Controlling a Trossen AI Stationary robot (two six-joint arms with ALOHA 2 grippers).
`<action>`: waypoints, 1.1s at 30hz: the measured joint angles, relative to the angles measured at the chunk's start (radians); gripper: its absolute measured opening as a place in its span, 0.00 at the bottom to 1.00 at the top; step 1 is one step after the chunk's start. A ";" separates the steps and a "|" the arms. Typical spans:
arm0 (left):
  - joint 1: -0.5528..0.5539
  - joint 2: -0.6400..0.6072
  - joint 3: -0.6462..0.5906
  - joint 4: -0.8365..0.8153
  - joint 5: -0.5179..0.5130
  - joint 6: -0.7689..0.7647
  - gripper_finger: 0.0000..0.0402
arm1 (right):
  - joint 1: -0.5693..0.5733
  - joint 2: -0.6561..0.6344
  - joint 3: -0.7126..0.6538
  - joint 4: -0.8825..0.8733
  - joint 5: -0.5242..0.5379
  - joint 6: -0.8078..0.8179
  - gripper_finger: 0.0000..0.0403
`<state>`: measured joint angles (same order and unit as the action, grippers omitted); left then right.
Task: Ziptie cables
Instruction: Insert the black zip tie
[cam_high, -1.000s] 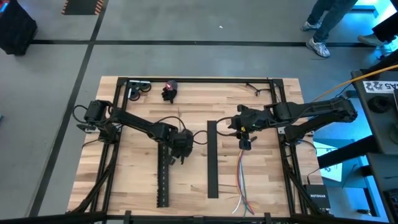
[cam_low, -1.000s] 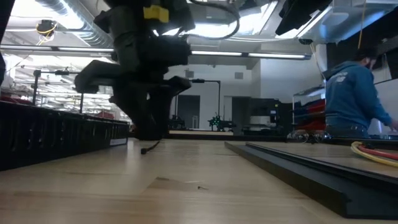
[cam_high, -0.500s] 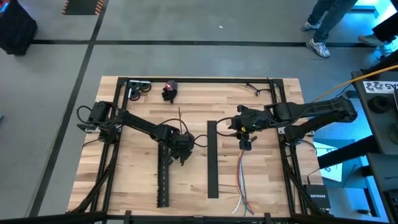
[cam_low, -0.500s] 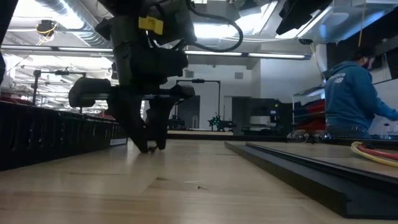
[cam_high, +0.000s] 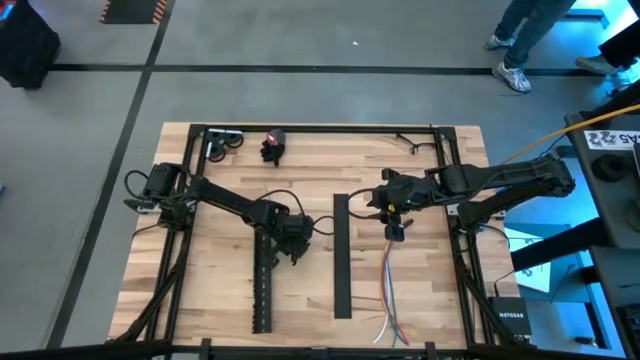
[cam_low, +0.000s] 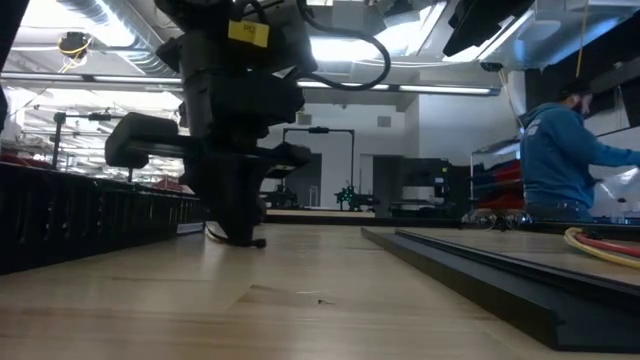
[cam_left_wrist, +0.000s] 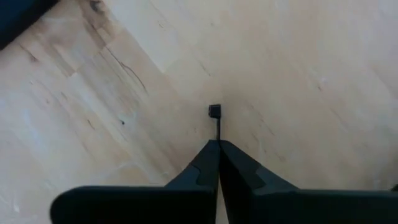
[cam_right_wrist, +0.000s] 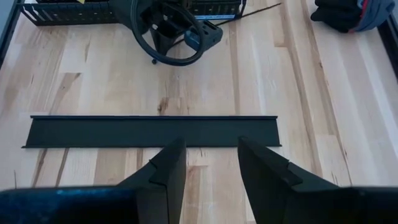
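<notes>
A thin black ziptie lies on the wooden table, its small square head (cam_left_wrist: 214, 111) poking out past my left gripper (cam_left_wrist: 218, 144), which is shut on it near the table's middle (cam_high: 291, 243). In the low view the left gripper (cam_low: 240, 236) stands on the tabletop. My right gripper (cam_right_wrist: 211, 163) hangs open above the flat black cover (cam_right_wrist: 152, 132), holding nothing. The cables (cam_high: 388, 292), a loose red, white, blue and grey bundle, lie on the table near the front edge, below the right gripper (cam_high: 383, 204). My left gripper pinches the ziptie's strap just behind its head (cam_left_wrist: 217, 127) between its two fingertips. The fingers come from above, slanting steeply down, with their tips at the tabletop. The head end (cam_low: 258, 242) rests on the wood beyond the tips.
A long black slotted channel (cam_high: 263, 285) lies just left of the left gripper and the flat cover (cam_high: 342, 255) right of it. A black and red object (cam_high: 272, 146) sits at the far edge. A thin dark strap (cam_right_wrist: 249, 14) runs past the left arm. A person (cam_low: 565, 150) stands beyond the table.
My left gripper has sunk to the tabletop with its fingers on either side of the ziptie, then shut on it. The right arm has kept still.
</notes>
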<state>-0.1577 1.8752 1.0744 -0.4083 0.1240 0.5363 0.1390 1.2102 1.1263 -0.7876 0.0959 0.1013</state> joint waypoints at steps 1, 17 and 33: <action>0.000 -0.007 0.000 0.003 -0.002 -0.009 0.00 | 0.000 0.000 0.000 0.000 0.000 0.000 0.34; 0.078 -0.238 0.151 0.012 -0.135 -0.220 0.00 | -0.002 -0.077 0.000 0.032 0.077 -0.010 0.34; 0.214 -0.351 0.405 0.190 -0.140 -0.462 0.00 | -0.002 -0.147 0.000 0.095 0.228 -0.127 0.34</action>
<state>0.0565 1.5238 1.4795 -0.2181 -0.0155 0.0745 0.1371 1.0631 1.1263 -0.6929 0.3241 -0.0253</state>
